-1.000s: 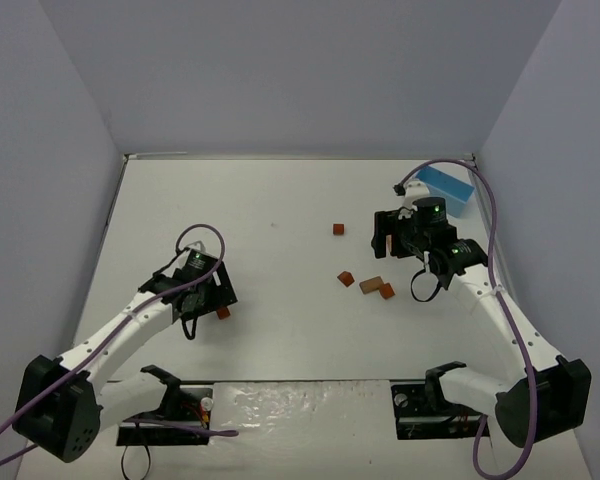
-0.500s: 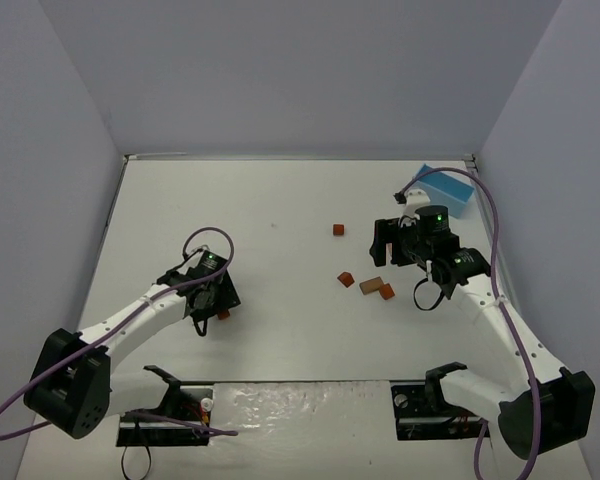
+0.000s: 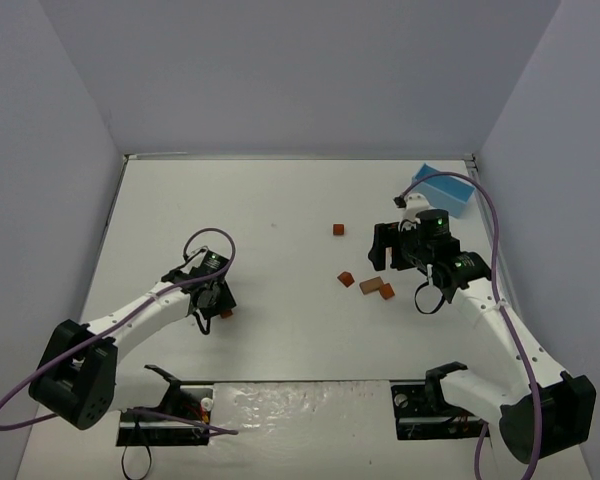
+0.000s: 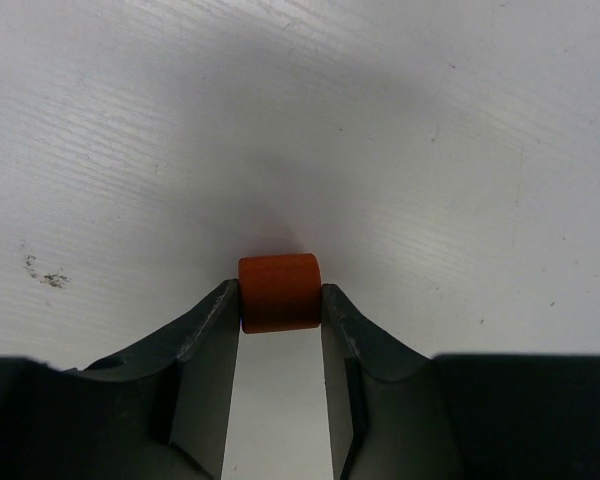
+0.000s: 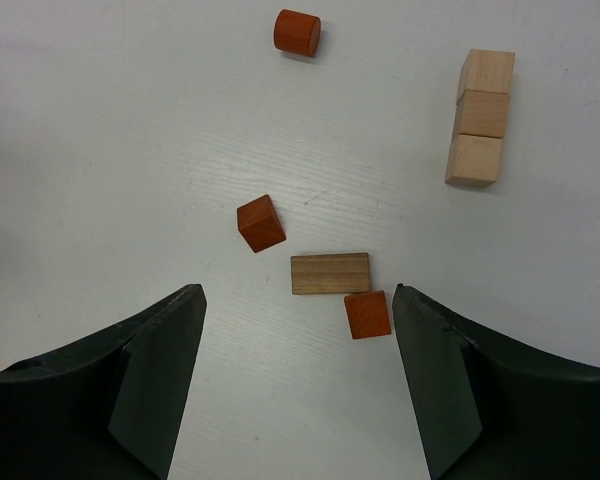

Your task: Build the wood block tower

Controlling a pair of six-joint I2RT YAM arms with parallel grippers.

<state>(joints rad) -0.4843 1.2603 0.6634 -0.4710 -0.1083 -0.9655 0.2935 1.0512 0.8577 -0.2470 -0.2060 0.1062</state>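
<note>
In the left wrist view a short orange-red round block (image 4: pixel 278 278) stands on the white table, and my left gripper (image 4: pixel 280 293) is shut on it, a fingertip pressed on each side. In the top view that gripper (image 3: pixel 218 303) is low at the left front. My right gripper (image 5: pixel 298 300) hangs open above loose blocks: a red cube (image 5: pixel 260 222), a flat tan block (image 5: pixel 330 273) and a second red cube (image 5: pixel 367 314) touching it. Farther off are a red cylinder (image 5: pixel 297 32) and a column of three tan cubes (image 5: pixel 480 118). In the top view the right gripper (image 3: pixel 388 248) hides that column.
A light blue box (image 3: pixel 446 190) stands at the back right, behind the right arm. Grey walls close the table (image 3: pixel 280 200) on three sides. The loose blocks (image 3: pixel 371 285) lie right of centre, and one red block (image 3: pixel 338 229) lies farther back.
My left gripper has closed from wide open onto the round block and the arm has reached slightly rightward. The right gripper has drifted a little toward the front, still open.
</note>
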